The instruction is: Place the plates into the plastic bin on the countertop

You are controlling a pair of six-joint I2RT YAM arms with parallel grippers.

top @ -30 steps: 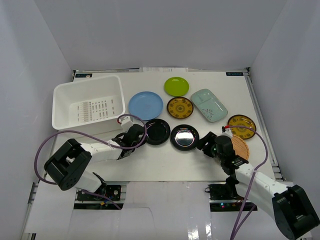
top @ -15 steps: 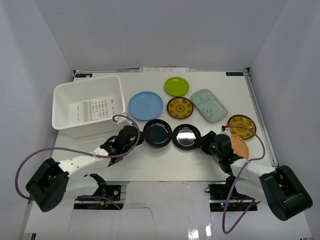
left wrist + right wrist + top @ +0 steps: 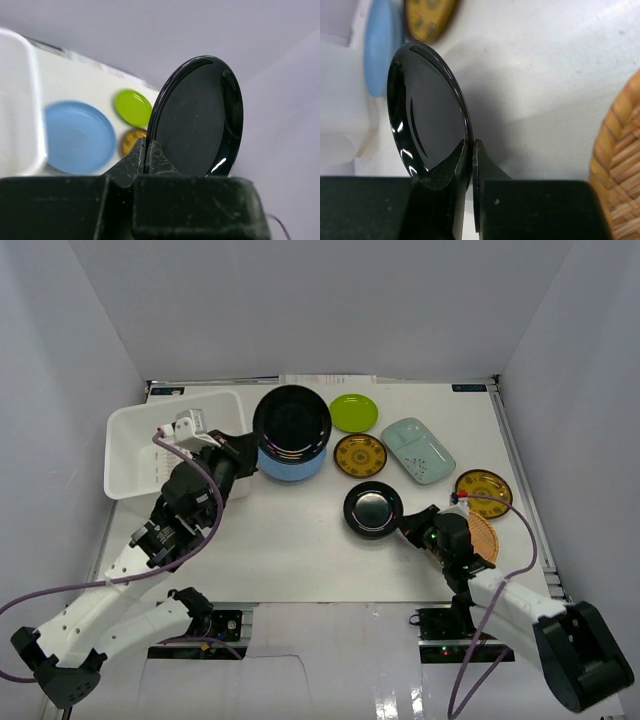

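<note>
One glossy black plate [image 3: 200, 120] is held aloft by its rim between the left fingers [image 3: 134, 159], beside the white bin [image 3: 140, 440]. A second black plate [image 3: 427, 125] is clamped by its rim between the right fingers [image 3: 487, 167].

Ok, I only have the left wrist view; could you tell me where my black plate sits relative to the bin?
Observer: From above, the left pincer holds the black plate raised over the blue plate, just right of the bin.
Operator: And the right arm?
Observer: The right pincer is shut on the second black plate, at its rim.
Operator: Is anything close to it?
Observer: A tan plate lies just beside that pincer.
</note>
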